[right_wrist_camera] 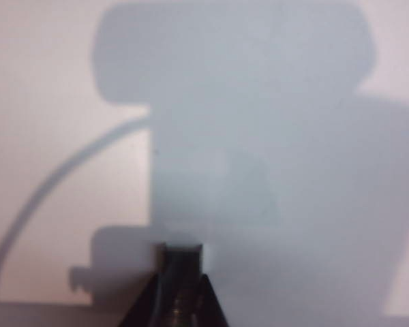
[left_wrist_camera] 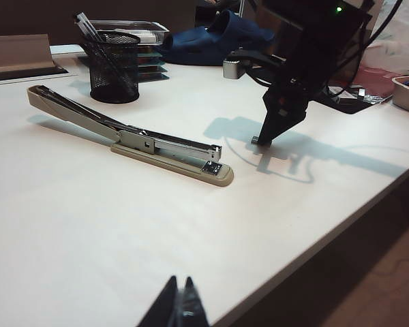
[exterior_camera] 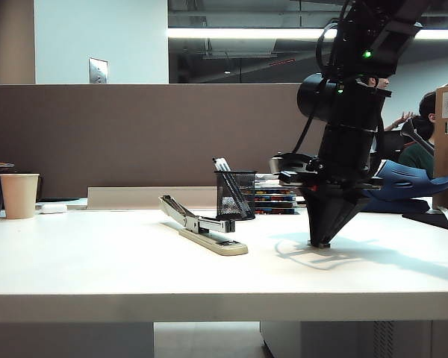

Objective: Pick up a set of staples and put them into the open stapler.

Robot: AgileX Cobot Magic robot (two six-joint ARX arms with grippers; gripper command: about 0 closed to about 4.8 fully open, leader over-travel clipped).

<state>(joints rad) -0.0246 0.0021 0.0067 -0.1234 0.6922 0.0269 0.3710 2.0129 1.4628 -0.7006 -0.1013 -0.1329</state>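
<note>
Grey staples this small could slip or snap if the right gripper (exterior_camera: 319,243), fingertips pinched together on the table at three o'clock from the stapler (exterior_camera: 203,224), grips unevenly; whether it holds them I cannot tell. Cream-based and silver-railed, the stapler lies open. Left gripper (left_wrist_camera: 178,308) hangs clenched, empty.

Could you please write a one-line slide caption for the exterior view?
Right end effector tips down at the white table, right of the open stapler and mesh pen cup.
</note>
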